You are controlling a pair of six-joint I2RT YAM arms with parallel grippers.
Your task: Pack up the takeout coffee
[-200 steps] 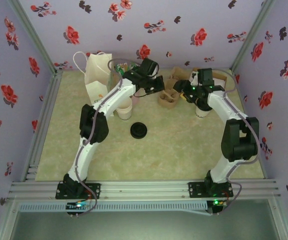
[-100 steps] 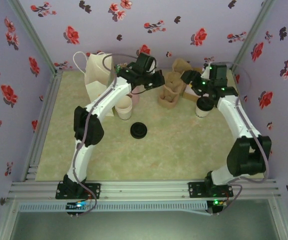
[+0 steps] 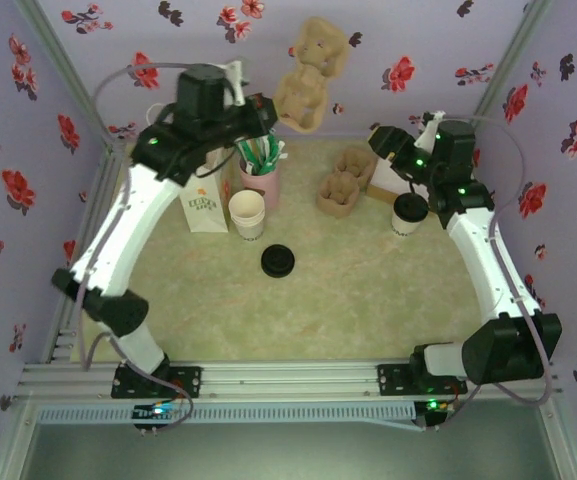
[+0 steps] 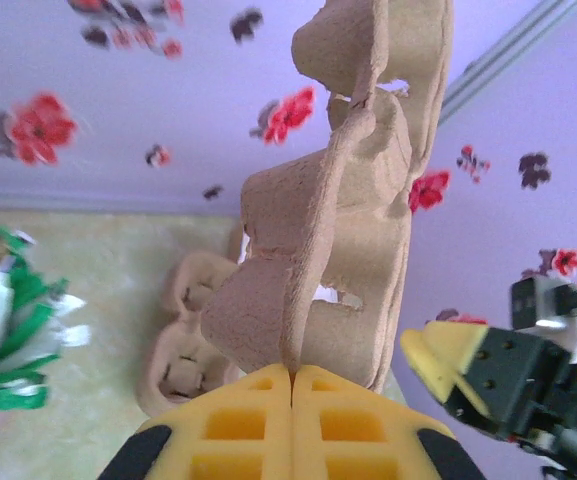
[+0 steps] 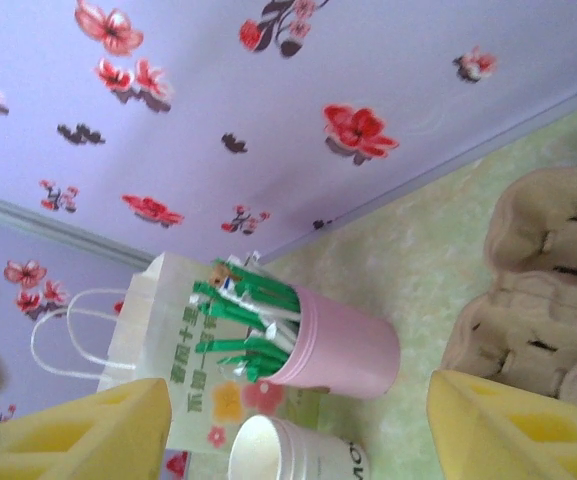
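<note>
Top external: takeout coffee (image 3: pixel 407 214) upright on tabletop (image 3: pixel 368 300), just beside right arm, near resting carrier (image 3: pixel 345 181); black lid (image 3: pixel 278 261) well apart.
Left wrist: left fingers (image 4: pixel 238 425) pinched together on rim of raised pulp carrier (image 4: pixel 338 250).
Right wrist: right fingers (image 5: pixel 513 430) spread wide; pink cup (image 5: pixel 343 345) of green sachets beyond.

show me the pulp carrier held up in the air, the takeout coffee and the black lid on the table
pulp carrier (image 3: pixel 310 75), top view, middle of its body
takeout coffee (image 3: pixel 408 207), top view, its dark top
black lid (image 3: pixel 278 261), top view, its centre
</note>
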